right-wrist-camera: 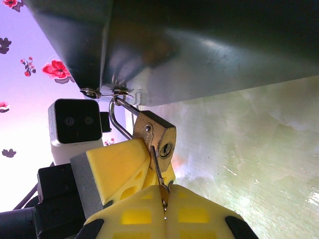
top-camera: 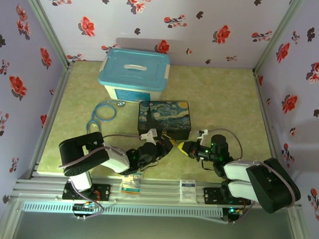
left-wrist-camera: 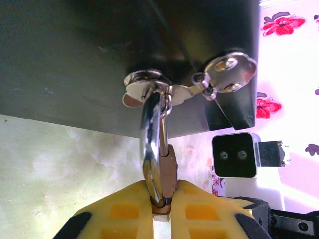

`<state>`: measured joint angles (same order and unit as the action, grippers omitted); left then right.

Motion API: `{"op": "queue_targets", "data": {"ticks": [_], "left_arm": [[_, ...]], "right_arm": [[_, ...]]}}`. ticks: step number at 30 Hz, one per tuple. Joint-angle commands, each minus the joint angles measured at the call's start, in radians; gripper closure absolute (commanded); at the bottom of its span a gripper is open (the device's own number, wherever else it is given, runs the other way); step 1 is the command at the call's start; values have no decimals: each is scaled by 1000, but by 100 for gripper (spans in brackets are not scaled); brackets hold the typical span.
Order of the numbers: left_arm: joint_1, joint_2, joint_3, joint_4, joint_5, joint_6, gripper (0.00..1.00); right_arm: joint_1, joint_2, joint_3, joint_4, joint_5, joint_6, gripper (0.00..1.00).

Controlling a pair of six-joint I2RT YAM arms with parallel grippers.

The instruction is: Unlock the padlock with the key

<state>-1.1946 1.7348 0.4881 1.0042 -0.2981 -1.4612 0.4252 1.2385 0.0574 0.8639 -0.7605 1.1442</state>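
Right in close, my right hand (right-wrist-camera: 164, 191) is clamped shut on the key (right-wrist-camera: 158, 172), whose thin dark blade pokes up out of the yellow fingertips. The blade lies against the face of the padlock (right-wrist-camera: 157, 135), just beside the keyhole, and I can't tell whether the tip is in. My left hand (left-wrist-camera: 160, 198) is closed on the padlock's brass body from the other side, yellow pads pinching it, with the silvery shackle (left-wrist-camera: 152, 144) rising straight out between them. That shackle is looped through the metal hasp (left-wrist-camera: 149, 84) on the front of the dark painted box (top-camera: 164, 118), so the lock hangs at the box's near wall, above the green table (top-camera: 224, 101). From above, both hands meet tip to tip just in front of the box's near edge. Beyond the box's left corner lies a blue ring (top-camera: 103, 112), and behind that sits a blue-lidded bin (top-camera: 134, 73) near the flowered back wall.
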Motion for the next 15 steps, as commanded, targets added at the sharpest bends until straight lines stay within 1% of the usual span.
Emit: {"op": "queue_targets", "data": {"ticks": [1, 13, 15], "left_arm": [[7, -7, 10, 95, -15, 3, 100], [3, 8, 18, 115, -13, -13, 100], [3, 14, 19, 124, -12, -20, 100]], "right_arm": [[-6, -3, 2, 6, -14, -31, 100], [-6, -23, -4, -2, -13, -41, 100], [-6, -37, 6, -51, -19, -65, 100]]}}
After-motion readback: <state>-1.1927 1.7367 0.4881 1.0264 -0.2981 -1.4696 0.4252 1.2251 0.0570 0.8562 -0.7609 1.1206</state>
